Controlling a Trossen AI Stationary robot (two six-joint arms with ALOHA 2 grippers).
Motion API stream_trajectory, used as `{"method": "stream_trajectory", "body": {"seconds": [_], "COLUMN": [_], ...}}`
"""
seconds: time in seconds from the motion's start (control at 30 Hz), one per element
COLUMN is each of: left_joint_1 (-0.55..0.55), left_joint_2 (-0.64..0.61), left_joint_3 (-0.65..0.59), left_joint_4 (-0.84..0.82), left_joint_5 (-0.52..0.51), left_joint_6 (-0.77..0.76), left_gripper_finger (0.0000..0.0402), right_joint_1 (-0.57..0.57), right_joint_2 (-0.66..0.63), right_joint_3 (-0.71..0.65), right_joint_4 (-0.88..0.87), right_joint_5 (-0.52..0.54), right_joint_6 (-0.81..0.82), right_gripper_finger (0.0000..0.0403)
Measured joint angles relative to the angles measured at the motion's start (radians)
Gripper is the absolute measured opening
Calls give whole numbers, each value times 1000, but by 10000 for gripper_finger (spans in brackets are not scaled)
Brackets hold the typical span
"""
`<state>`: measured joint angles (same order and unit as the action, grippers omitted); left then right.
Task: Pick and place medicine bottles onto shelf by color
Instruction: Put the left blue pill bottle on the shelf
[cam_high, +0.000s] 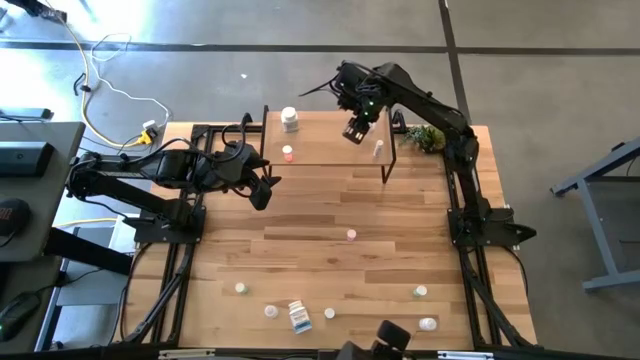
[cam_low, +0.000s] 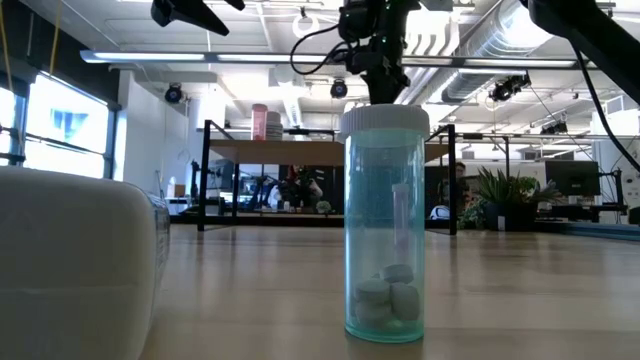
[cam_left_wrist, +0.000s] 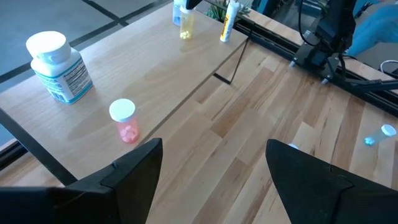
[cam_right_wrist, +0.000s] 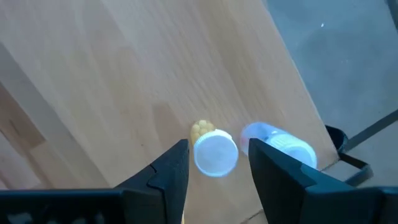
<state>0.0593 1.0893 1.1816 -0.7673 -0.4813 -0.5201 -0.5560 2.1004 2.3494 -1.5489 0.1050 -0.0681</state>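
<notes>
The shelf (cam_high: 330, 150) stands at the table's far middle. On it stand a large white labelled bottle (cam_left_wrist: 56, 65), a pink vial (cam_left_wrist: 124, 121), a slim white bottle (cam_left_wrist: 227, 22) and a white-capped vial with yellow pills (cam_right_wrist: 214, 152). My right gripper (cam_right_wrist: 217, 144) hangs over the yellow vial, pointing down. Its fingers are apart on either side of the cap, with a gap on each side. My left gripper (cam_high: 262, 190) waits open near the shelf's left end, above the table. Several more medicine bottles, among them a pink one (cam_high: 351, 235), lie toward the table's near edge.
A small potted plant (cam_high: 425, 137) sits just right of the shelf. A blue-labelled bottle (cam_high: 299, 316) lies among small vials near the front edge. A clear teal vial (cam_low: 385, 220) stands close before the low camera. Bare wood (cam_high: 330, 200) lies between shelf and loose bottles.
</notes>
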Motion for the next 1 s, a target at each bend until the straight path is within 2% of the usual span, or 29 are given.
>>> {"method": "stream_trajectory", "body": {"seconds": [0.4,0.77,0.87,1.0], "left_joint_1": [0,-1,-1,-1], "left_joint_2": [0,0,0,0], "left_joint_3": [0,0,0,0], "left_joint_4": [-10,-30,-30,-30], "left_joint_5": [0,40,66,114], "left_joint_6": [0,-3,-3,-2], "left_gripper_finger": [278,278,278,278], "right_joint_1": [4,57,79,108], "right_joint_2": [-28,-192,-258,-375], "right_joint_3": [6,2,-40,-203], "right_joint_4": [-22,-21,-20,28], "right_joint_5": [-3,-8,-8,-9], "right_joint_6": [0,0,0,22], "right_gripper_finger": [158,158,158,158]}}
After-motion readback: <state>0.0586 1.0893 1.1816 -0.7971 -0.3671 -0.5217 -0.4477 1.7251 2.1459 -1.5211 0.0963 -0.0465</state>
